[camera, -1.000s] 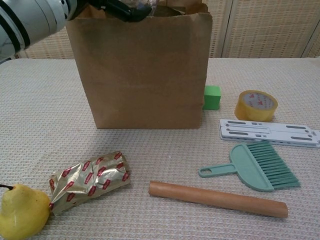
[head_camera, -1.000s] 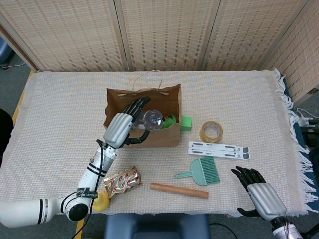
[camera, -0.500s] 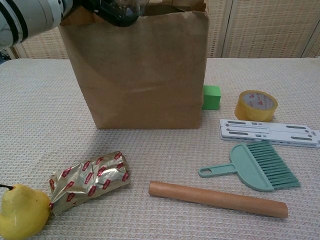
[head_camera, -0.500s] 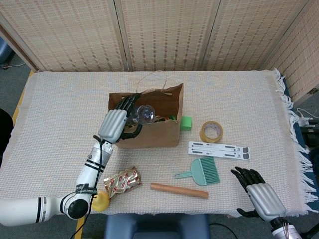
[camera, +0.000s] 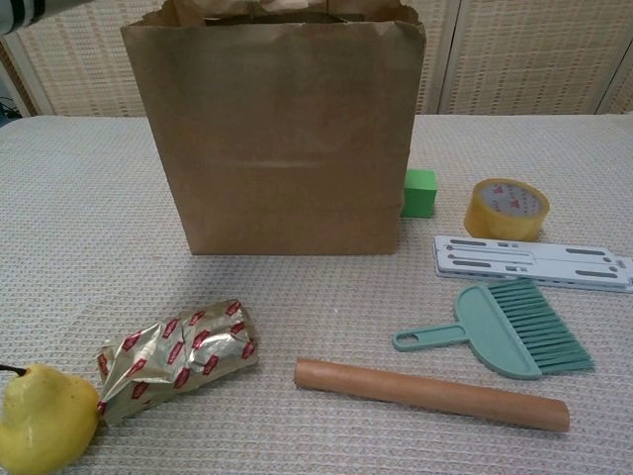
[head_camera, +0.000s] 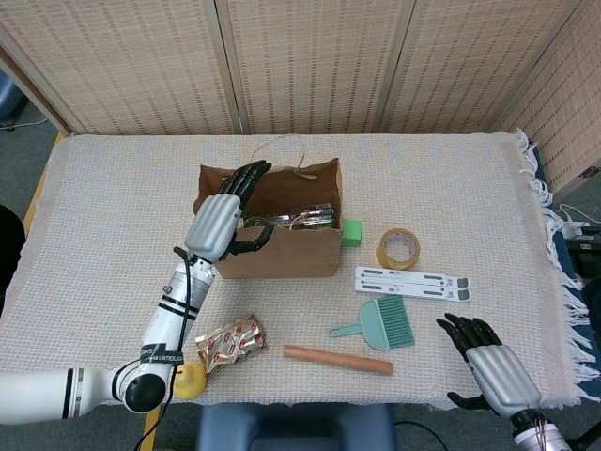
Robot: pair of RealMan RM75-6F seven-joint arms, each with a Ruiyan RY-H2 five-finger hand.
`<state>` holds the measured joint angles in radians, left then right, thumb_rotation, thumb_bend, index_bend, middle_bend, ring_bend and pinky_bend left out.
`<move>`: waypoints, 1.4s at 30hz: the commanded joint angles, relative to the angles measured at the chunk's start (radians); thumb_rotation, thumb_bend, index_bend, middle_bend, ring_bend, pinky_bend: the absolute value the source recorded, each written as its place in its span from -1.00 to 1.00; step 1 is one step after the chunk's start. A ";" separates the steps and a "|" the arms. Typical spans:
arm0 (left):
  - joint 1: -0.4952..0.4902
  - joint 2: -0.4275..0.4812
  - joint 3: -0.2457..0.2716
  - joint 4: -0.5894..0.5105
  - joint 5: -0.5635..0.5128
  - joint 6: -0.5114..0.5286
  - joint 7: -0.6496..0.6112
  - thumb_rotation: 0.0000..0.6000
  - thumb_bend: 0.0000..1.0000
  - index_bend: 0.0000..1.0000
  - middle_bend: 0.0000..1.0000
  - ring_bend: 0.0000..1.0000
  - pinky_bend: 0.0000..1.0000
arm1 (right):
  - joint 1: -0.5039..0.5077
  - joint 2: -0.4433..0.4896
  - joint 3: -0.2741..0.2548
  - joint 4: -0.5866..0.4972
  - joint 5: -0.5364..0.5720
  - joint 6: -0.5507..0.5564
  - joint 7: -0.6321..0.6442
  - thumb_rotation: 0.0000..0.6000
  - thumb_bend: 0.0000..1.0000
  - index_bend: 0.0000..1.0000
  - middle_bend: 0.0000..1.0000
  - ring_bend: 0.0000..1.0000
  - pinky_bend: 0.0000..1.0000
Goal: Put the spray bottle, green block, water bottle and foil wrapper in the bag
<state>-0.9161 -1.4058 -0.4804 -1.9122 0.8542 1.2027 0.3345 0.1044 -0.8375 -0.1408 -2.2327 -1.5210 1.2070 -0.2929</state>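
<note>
Fingers of the left hand [head_camera: 222, 221] now spread empty over the near-left corner of the bag [head_camera: 282, 254]; half a second ago they still gripped the clear water bottle above the opening, and that bottle [head_camera: 291, 218] now lies inside the bag, seen only from the head view. Nearest the robot, the right hand [head_camera: 496, 374] rests at the table's front-right edge, fingers apart and holding nothing, much as before. The foil wrapper [camera: 180, 358] lies on the cloth beside the pear [camera: 45, 420], unmoved, with the wooden rod [camera: 431, 393] and green brush [camera: 514, 333] to its right. Farther back, the green block [camera: 419, 192] sits just beside the bag's right wall. The chest view shows only the bag's closed front face, hiding its contents; the spray bottle cannot be made out for sure.
</note>
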 commanded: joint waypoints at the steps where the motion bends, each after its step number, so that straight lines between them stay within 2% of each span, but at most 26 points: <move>1: 0.047 0.049 0.035 -0.002 0.104 0.025 -0.038 1.00 -0.10 -1.00 -1.00 -1.00 -0.76 | 0.000 0.002 -0.001 0.000 -0.001 -0.001 0.003 1.00 -0.88 -1.00 -1.00 -1.00 -1.00; 5: 0.109 0.124 0.055 0.037 0.181 0.045 -0.101 1.00 -0.04 -0.92 -1.00 -1.00 -0.68 | -0.002 0.005 -0.002 -0.002 -0.009 0.004 0.008 1.00 -0.88 -1.00 -1.00 -1.00 -1.00; 9: 0.184 0.200 0.067 0.068 0.209 0.059 -0.197 1.00 -0.02 -0.82 -1.00 -1.00 -0.63 | -0.004 0.006 -0.004 -0.003 -0.012 0.004 0.009 1.00 -0.88 -1.00 -1.00 -1.00 -1.00; 13: 0.267 0.273 0.107 0.102 0.274 0.070 -0.303 1.00 -0.01 -0.73 -0.94 -0.98 -0.55 | -0.005 0.003 -0.005 -0.002 -0.011 0.003 0.005 1.00 -0.88 -1.00 -1.00 -1.00 -1.00; 16: 0.318 0.330 0.164 0.148 0.369 0.049 -0.393 1.00 -0.01 -0.71 -0.90 -0.95 -0.52 | -0.005 0.000 -0.006 -0.003 -0.012 0.001 -0.001 1.00 -0.88 -1.00 -1.00 -1.00 -1.00; 20: 0.371 0.380 0.279 0.282 0.595 0.060 -0.490 1.00 -0.02 -0.70 -0.88 -0.94 -0.51 | -0.009 -0.002 -0.008 -0.004 -0.018 0.005 -0.005 1.00 -0.88 -1.00 -1.00 -1.00 -1.00; 25: 0.426 0.367 0.430 0.548 0.892 0.186 -0.582 1.00 -0.14 -0.77 -0.92 -0.94 -0.51 | -0.014 -0.005 -0.010 -0.002 -0.026 0.011 -0.008 1.00 -0.88 -1.00 -1.00 -1.00 -1.00; 29: 0.463 0.332 0.522 0.753 1.049 0.311 -0.655 1.00 -0.20 -0.87 -0.98 -0.94 -0.52 | -0.014 -0.010 -0.012 0.000 -0.025 0.008 -0.017 1.00 -0.88 -1.00 -1.00 -1.00 -1.00; 35: 0.523 0.263 0.636 1.012 1.212 0.503 -0.715 1.00 -0.22 -1.00 -1.00 -0.99 -0.58 | -0.018 -0.017 -0.012 0.002 -0.025 0.013 -0.029 1.00 -0.88 -1.00 -1.00 -1.00 -1.00; 38: 0.554 0.237 0.683 1.095 1.268 0.585 -0.719 1.00 -0.22 -1.00 -1.00 -1.00 -0.61 | -0.020 -0.020 -0.011 0.003 -0.026 0.017 -0.033 1.00 -0.88 -1.00 -1.00 -1.00 -1.00; 42: 0.605 0.209 0.729 1.138 1.305 0.674 -0.721 1.00 -0.24 -1.00 -1.00 -1.00 -0.62 | -0.021 -0.027 -0.010 0.005 -0.025 0.018 -0.042 1.00 -0.88 -1.00 -1.00 -1.00 -1.00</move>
<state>-0.3470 -1.1702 0.2157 -0.8013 2.1318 1.8320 -0.3732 0.0833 -0.8628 -0.1511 -2.2280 -1.5460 1.2253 -0.3334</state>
